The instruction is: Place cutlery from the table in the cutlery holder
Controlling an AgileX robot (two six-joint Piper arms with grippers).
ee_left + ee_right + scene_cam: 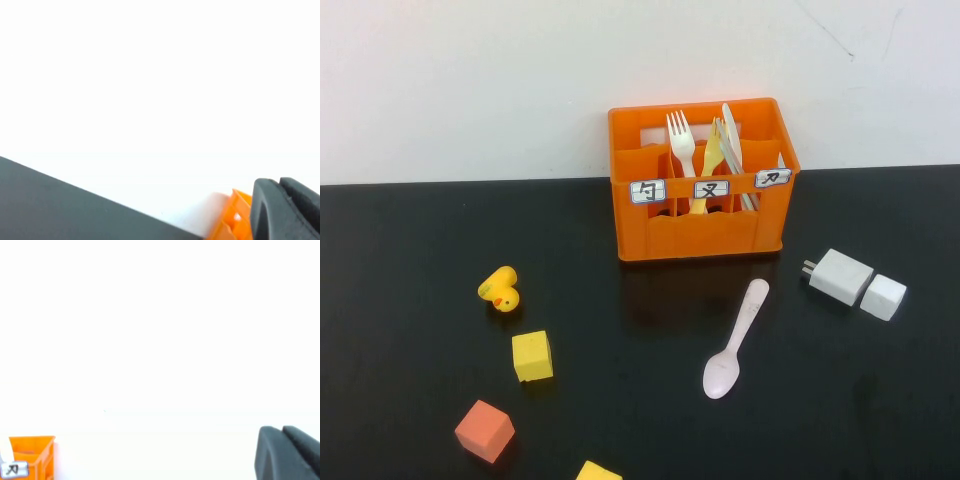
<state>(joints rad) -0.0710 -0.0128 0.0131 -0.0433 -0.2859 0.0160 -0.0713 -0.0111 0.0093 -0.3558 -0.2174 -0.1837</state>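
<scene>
The white plastic spoon [735, 340] lies flat on the black table [410, 250], bowl toward the front, just in front of the orange crate [700, 215]. The crate stands upright at the back centre with three white labels and holds a white fork and yellowish utensils. Neither arm shows in the high view. In the left wrist view my left gripper [277, 181] is shut and empty, with a corner of the crate [234, 220] beside it. In the right wrist view my right gripper [281, 429] is shut and empty, far from the crate [32, 455].
A yellow duck [500, 290], a yellow cube [532, 356], an orange-red cube [484, 431] and another yellow block [597, 471] lie at the front left. A white charger [840, 275] and a white cube [883, 297] lie right of the spoon.
</scene>
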